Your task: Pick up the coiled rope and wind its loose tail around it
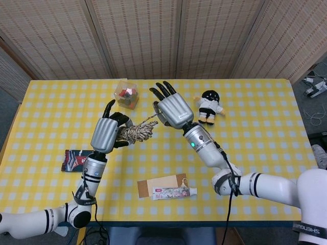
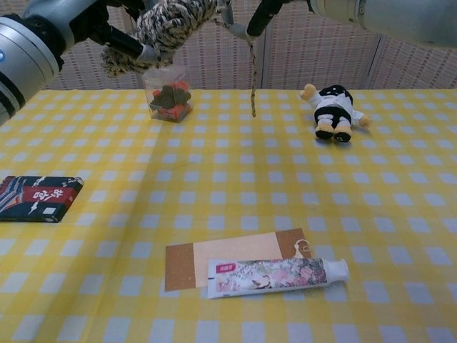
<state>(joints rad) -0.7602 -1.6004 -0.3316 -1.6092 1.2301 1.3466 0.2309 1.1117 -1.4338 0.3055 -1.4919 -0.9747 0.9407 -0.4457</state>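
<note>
The coiled rope (image 1: pixel 136 132), speckled beige and black, is held off the table in my left hand (image 1: pixel 106 133), whose fingers curl around its left end. In the chest view the coil (image 2: pixel 170 25) sits high at the top left. Its loose tail (image 2: pixel 252 75) runs right from the coil to my right hand (image 1: pixel 173 111), then hangs straight down over the table. My right hand is raised just right of the coil and pinches the tail near its fingertips (image 2: pixel 258 17); the other fingers point level toward the back of the table and spread.
A clear box of red pieces (image 1: pixel 126 95) stands behind the hands. A black and white plush doll (image 1: pixel 209 107) lies to the right. Near the front edge are a toothpaste tube (image 1: pixel 173 192) on a cardboard card (image 1: pixel 159 184), and a dark packet (image 1: pixel 75 159) at the left.
</note>
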